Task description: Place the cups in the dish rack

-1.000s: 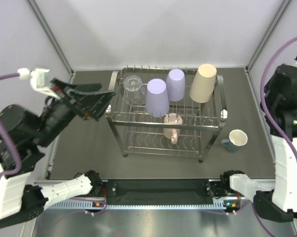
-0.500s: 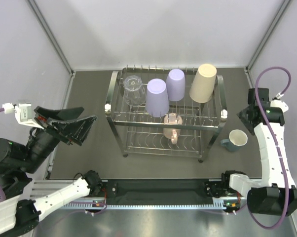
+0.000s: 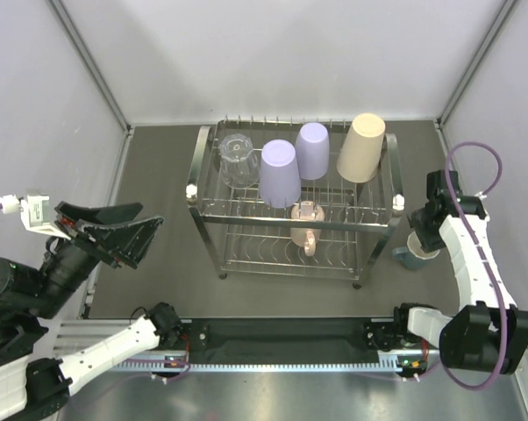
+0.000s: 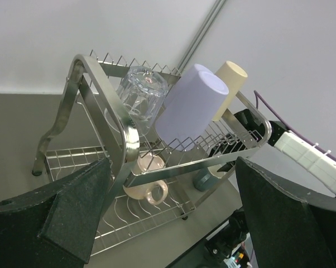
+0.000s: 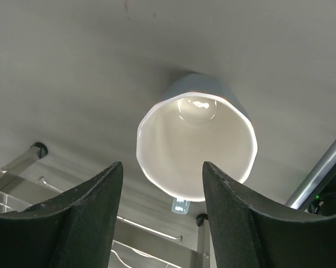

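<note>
While the right end effector (image 5: 163, 169) hangs over the teal mug (image 5: 196, 145) at the right of the overhead frame, its fingers stand spread, clear of the rim. The mug sits upright on the dark surface (image 3: 159, 167), just beside the dish rack (image 3: 197, 158). At frame centre, the rack's upper tier carries an inverted clear glass (image 3: 236, 158), two lavender tumblers (image 3: 279, 173) (image 3: 311, 151) and a beige tumbler (image 3: 361, 147); a pink mug (image 3: 306, 226) rests on the lower tier. The left end effector (image 4: 172, 163), lower left, gapes wide, holding nothing.
</note>
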Robot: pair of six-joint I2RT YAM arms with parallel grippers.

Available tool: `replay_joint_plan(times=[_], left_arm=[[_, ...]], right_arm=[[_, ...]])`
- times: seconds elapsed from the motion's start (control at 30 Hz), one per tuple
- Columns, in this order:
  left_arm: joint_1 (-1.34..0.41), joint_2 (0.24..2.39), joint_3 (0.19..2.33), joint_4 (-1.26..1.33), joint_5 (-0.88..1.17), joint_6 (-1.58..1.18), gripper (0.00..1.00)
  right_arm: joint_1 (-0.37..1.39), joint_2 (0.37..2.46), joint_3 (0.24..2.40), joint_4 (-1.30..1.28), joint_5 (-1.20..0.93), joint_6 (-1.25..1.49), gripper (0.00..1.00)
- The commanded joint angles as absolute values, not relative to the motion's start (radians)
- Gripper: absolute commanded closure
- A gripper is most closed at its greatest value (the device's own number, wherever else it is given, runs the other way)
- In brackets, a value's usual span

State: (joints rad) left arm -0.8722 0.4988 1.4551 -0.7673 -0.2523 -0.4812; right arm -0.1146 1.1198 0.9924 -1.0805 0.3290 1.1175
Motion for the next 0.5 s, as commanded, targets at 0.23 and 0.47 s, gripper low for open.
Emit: replay_joint_plan(times=[0.23,0.47], left_arm=[[-0.874,0.509,1.509,-0.805,-0.258,-0.522,0.02],[-0.874,0.526,1.523,-0.811,-0.215,-0.540,0.09]], right_arm=[[-0.140,1.167,0.946,-0.954,0.311,1.143,0.41],[-0.153,1.233,0.911,-0.885,0.311,1.146,0.48]])
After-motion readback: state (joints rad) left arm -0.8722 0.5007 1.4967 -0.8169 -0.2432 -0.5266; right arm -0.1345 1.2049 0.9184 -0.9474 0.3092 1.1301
